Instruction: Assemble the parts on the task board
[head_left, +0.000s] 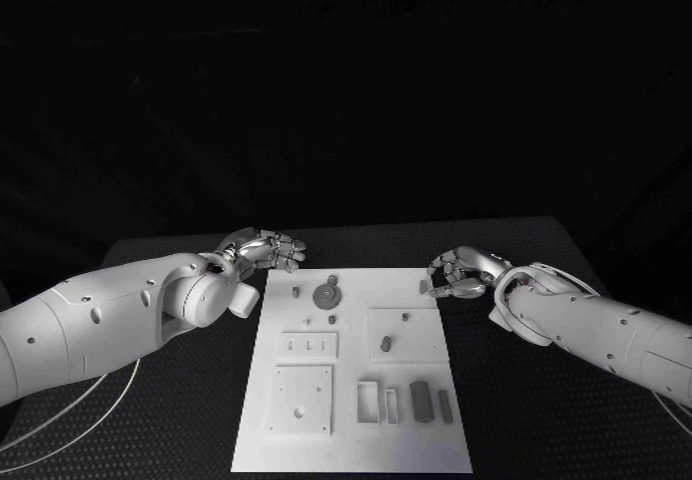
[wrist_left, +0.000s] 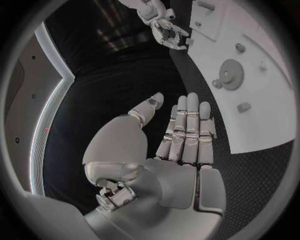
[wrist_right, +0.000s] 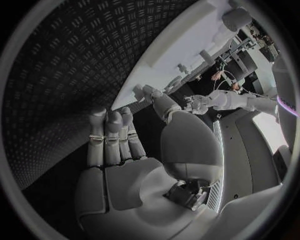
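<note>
The white task board (head_left: 361, 450) lies lengthwise in the middle of the black table. A grey gear (head_left: 327, 296) sits near its far end with small pegs (head_left: 296, 293) around it. An oval piece (head_left: 385, 344) lies mid-board, and several upright blocks (head_left: 420, 400) stand near the front. My left hand (head_left: 267, 250) hovers just off the board's far left corner, fingers straight and empty (wrist_left: 181, 145), with the gear (wrist_left: 230, 75) to their right. My right hand (head_left: 464, 275) is at the board's far right edge beside a small part (head_left: 424, 287). Its fingers (wrist_right: 112, 135) are partly curled, thumb towards the board (wrist_right: 181, 45), holding nothing.
A thin pale cable (head_left: 87, 410) loops over the table's front left under my left arm. Bare black table (head_left: 534, 420) flanks the board on both sides. The table's far edge runs just behind both hands.
</note>
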